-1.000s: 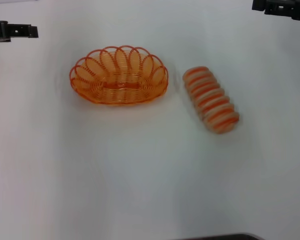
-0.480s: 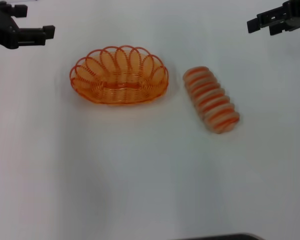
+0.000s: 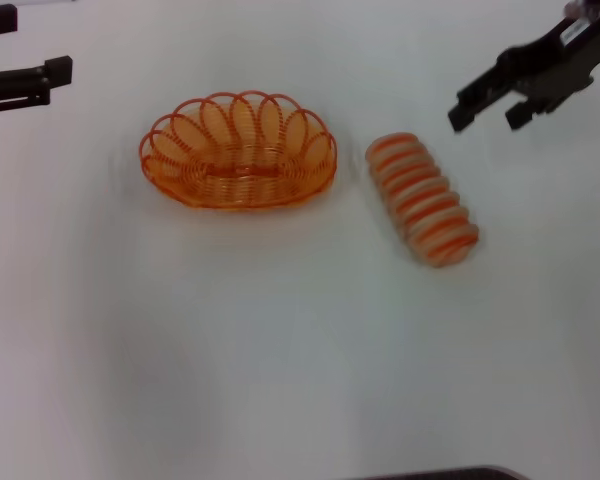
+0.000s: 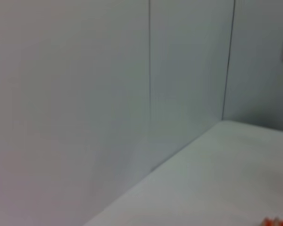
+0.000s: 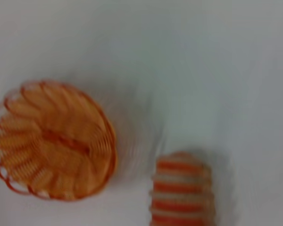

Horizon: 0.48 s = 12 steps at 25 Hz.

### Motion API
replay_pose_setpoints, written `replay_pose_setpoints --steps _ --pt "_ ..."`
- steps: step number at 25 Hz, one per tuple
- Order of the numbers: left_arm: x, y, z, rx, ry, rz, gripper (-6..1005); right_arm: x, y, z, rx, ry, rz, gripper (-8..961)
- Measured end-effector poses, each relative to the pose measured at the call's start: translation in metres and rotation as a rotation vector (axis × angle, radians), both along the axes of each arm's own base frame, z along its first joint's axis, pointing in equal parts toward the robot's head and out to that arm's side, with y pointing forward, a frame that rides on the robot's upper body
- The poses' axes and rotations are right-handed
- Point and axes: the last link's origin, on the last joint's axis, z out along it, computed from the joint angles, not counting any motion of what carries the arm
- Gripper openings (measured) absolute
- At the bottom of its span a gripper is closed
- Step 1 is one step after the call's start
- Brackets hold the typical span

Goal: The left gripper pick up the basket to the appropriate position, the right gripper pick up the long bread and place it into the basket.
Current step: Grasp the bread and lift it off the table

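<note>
- Head view: the long bread (image 3: 423,199) lies on the table (image 3: 280,350) just right of the basket (image 3: 238,150), its long axis running diagonally, near end further right.
- The right gripper (image 3: 490,108), fingers apart and empty, hovers beyond the bread's far end, the nearer arm to it.
- The left gripper (image 3: 60,75), fingers apart, holds nothing, well left of the empty basket.

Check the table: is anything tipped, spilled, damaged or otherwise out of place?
Nothing stands out. The basket sits upright and empty; the long bread lies whole beside it, apart. The left gripper and right gripper are both open, touching nothing.
</note>
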Motion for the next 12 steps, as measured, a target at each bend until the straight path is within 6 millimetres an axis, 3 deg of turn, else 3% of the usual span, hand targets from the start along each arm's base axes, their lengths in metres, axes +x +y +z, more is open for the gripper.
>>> replay_pose_setpoints --steps 5,12 --pt "-0.004 -0.013 0.007 0.026 -0.056 -0.038 850 -0.015 0.003 -0.024 -0.072 -0.086 0.033 931" --pt "-0.005 -0.014 0.006 0.031 -0.057 -0.055 850 -0.018 0.007 -0.047 -0.064 -0.140 -0.003 929"
